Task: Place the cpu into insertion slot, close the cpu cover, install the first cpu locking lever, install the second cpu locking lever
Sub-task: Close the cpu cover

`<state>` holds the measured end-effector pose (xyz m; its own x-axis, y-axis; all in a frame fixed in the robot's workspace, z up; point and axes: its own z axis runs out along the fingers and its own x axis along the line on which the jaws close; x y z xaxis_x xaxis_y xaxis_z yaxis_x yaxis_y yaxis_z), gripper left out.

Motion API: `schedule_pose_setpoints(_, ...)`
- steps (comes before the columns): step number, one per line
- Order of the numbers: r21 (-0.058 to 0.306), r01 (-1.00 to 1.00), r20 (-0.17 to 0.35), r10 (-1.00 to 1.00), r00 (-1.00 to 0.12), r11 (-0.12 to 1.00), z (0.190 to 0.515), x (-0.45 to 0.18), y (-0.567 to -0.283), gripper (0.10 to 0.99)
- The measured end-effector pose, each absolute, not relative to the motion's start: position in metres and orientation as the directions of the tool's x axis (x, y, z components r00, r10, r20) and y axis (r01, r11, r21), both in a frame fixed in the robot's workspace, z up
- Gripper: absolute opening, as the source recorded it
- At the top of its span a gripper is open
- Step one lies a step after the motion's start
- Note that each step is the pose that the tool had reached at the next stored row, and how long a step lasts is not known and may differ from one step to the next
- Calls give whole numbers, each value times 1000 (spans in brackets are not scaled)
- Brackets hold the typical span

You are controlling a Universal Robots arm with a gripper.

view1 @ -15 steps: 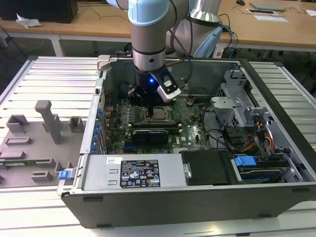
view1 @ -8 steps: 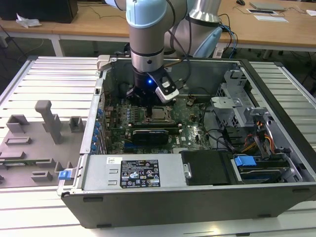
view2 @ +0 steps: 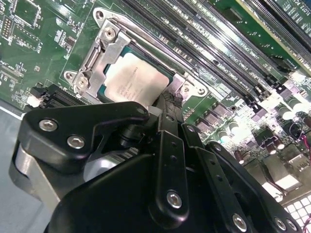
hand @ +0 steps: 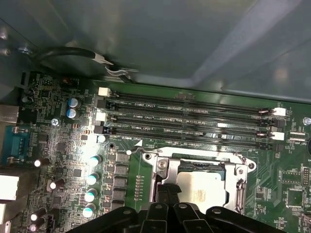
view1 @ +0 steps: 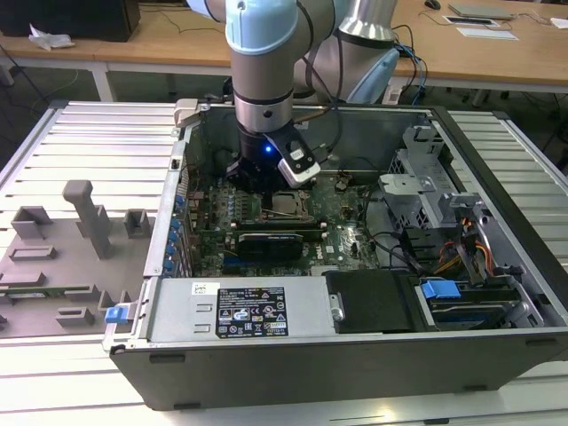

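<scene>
Silver cpu (hand: 201,190) lies inside cpu cover (hand: 199,159), gripper (hand: 165,191) seemingly pinched together alongside

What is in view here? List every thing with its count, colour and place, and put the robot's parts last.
computer case: 1, grey, open, on the slatted table
motherboard: 1, green, inside the case
cpu: 1, silver-grey, mid-motherboard
cpu cover: 1, silver-grey, framing the cpu
memory slots: 4, black, beside the cpu
capacitors: several, teal-topped, beside the cover
power supply: 1, grey, at the case's near edge
fixture blocks: several, grey, on the table at the exterior view's left
arm: 1, light blue and silver, reaching into the case
gripper: 1, black, at the cpu's edge
</scene>
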<state>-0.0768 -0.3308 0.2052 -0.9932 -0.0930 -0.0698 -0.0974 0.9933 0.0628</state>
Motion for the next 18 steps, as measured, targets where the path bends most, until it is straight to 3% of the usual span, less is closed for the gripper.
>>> schedule_pose_setpoints(18,63,-116,-70,-112,-991,991,218,-73,-331,106)
